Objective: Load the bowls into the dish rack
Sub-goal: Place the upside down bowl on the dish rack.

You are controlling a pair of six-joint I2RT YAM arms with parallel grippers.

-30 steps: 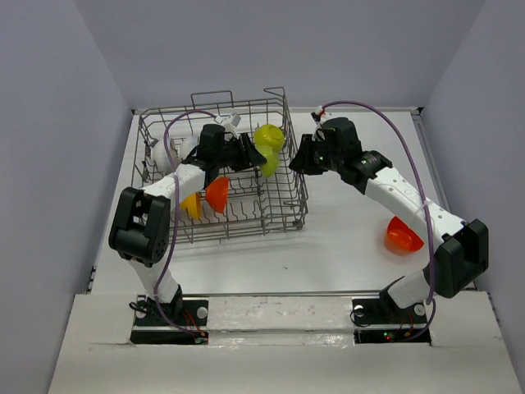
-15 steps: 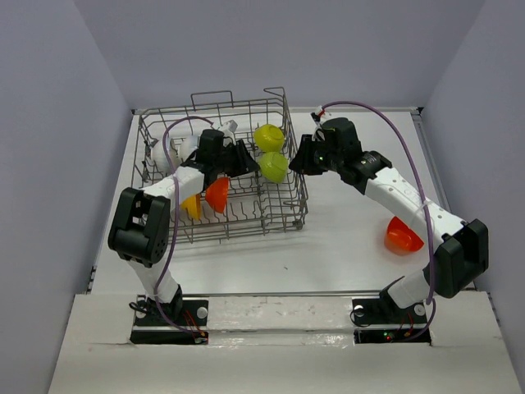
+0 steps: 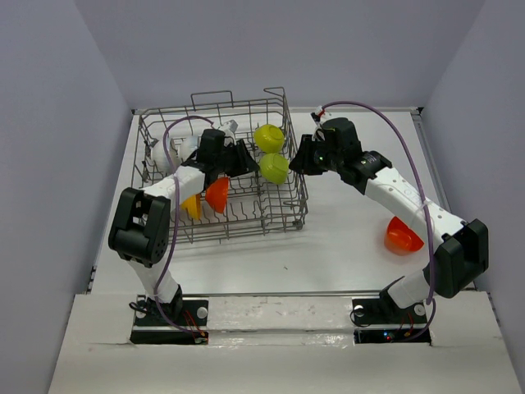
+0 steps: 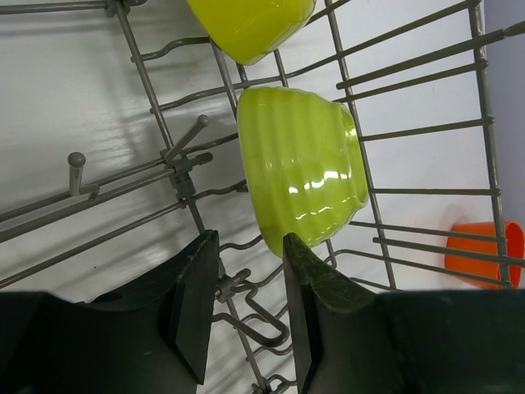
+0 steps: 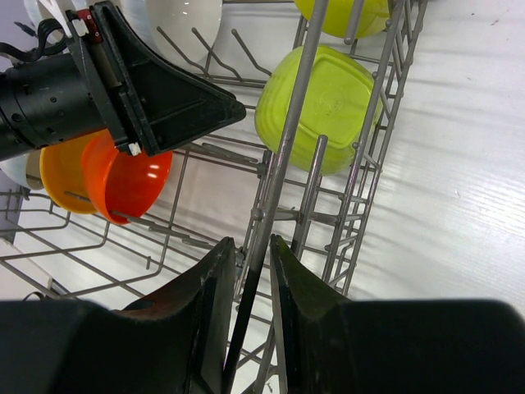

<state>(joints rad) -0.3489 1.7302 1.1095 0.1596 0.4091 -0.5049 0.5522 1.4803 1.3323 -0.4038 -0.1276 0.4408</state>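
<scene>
One red-orange bowl (image 3: 402, 238) waits on desk (image 3: 344, 238) | lime green bowl (image 4: 299, 164) propped on edge in dish rack (image 3: 271, 215) | left end effector (image 4: 250, 246) parted, empty (just beside it) | right end effector (image 5: 253, 246) pinches rack wall, probably steadying it

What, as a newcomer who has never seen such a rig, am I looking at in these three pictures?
Two robot arms are bolted at the near edge of a table. The wide picture is from a fixed camera above; the other two are from cameras on the wrists. A wire dish rack holds white, orange and lime bowls; one red-orange bowl lies outside it. The right arm has its jaws closed on a rack wire. The left arm has its jaws open beside a lime green bowl in the rack.
</scene>
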